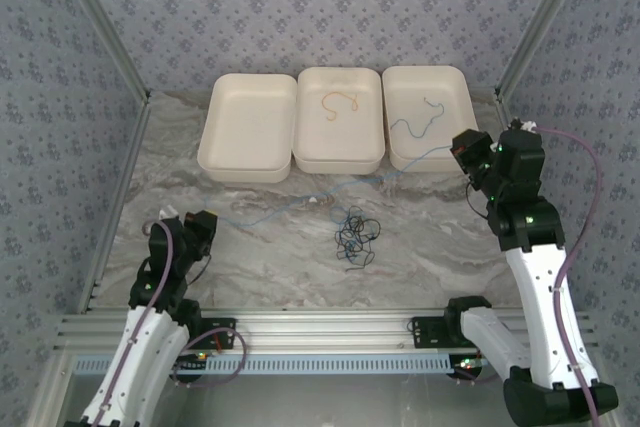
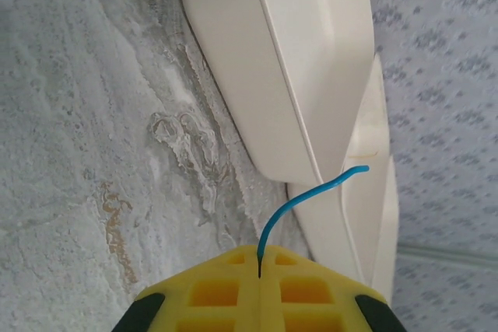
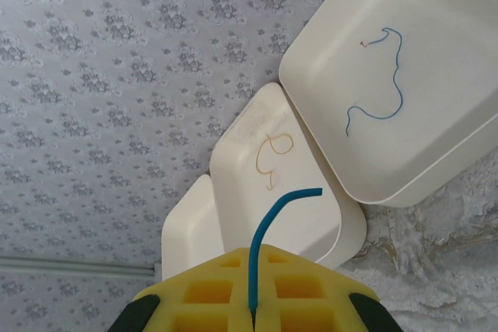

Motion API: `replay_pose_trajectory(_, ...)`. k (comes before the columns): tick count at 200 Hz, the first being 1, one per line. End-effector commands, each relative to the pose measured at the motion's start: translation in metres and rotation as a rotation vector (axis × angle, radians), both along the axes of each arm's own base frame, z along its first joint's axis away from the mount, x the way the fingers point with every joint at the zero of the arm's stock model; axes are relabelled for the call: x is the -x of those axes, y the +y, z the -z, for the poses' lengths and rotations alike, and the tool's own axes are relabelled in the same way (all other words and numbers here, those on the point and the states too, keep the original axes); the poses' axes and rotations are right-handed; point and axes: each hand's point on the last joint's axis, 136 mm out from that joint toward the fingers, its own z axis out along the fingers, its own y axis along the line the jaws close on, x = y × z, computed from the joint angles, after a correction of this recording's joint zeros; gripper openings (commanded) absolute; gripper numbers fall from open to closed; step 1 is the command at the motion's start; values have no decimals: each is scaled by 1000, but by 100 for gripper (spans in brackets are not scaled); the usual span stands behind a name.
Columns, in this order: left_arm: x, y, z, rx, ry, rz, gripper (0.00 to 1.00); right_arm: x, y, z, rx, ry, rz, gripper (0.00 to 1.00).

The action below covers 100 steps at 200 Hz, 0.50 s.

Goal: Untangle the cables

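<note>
Yellow pads of the left gripper (image 2: 259, 274) sit closest in the left wrist view, pressed flat together and pinching one end of the long blue cable (image 2: 272, 219); the free tip arcs up and to the right. In the right wrist view the right gripper (image 3: 253, 285) is likewise clamped tight on that cable's other end, whose stub rises and bends right.

From above, the cable's long axis runs diagonally over the marble table (image 1: 270, 267), from the left gripper at lower left to the right gripper at upper right, passing just in front of the trays. Below its middle, near but apart, lies the black tangle (image 1: 355, 237).

Three white trays stand in a row at the back: the left tray (image 1: 248, 122), the middle tray (image 1: 340, 72) holding the curled orange cable (image 1: 338, 102), and the right tray (image 1: 425, 71) holding the wavy short blue cable (image 3: 398, 83).
</note>
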Motion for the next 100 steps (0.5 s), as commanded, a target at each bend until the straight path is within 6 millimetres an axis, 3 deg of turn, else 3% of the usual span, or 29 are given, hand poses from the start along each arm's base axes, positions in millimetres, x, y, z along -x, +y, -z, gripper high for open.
replay_pose_trajectory(1,1,14,-1,199,9,-173,0,5,-1,-9,4,-31,-10,0)
replay_pose_trajectory(30,-2,21,-26,180,-41,-198,0,12,-7,2,7,-13,11,0)
replay_pose_trajectory(49,-17,12,-51,129,-55,-137,0,16,-9,6,18,-7,12,0)
replay_pose_trajectory(61,-39,1,-75,112,-92,-79,0,18,-9,9,23,-5,10,0)
replay_pose_trajectory(75,-72,-18,-118,69,-167,6,0,22,-12,16,39,6,19,0)
replay_pose_trajectory(100,-139,-81,-188,-30,-296,187,0,22,-14,23,79,22,16,0)
